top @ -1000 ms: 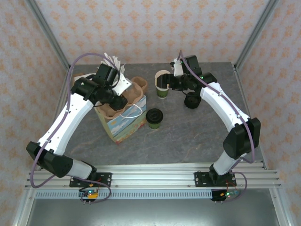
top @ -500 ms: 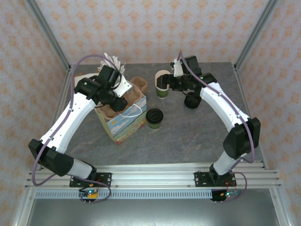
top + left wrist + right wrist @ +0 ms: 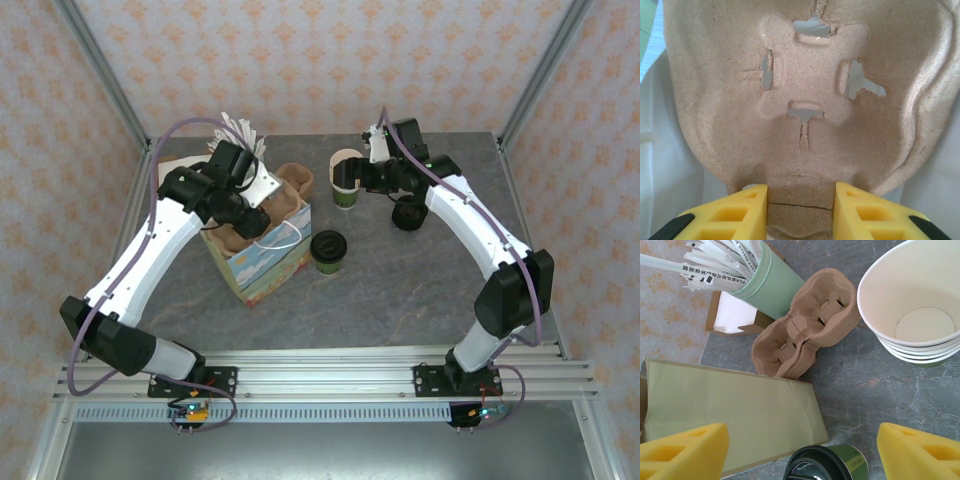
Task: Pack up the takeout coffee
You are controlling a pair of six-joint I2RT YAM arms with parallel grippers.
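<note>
Holding a pulp cup carrier (image 3: pixel 805 100) at the mouth of the paper bag (image 3: pixel 262 265)
Left gripper (image 3: pixel 800 205): jaws partly closed, clamped on the carrier's narrow middle. Right gripper (image 3: pixel 802 445): jaws wide apart, gripping nothing, beside the stack of lidless cups (image 3: pixel 345 180). The takeout coffee (image 3: pixel 327 250) stands upright on the table (image 3: pixel 400 290), just right of the bag, untouched
</note>
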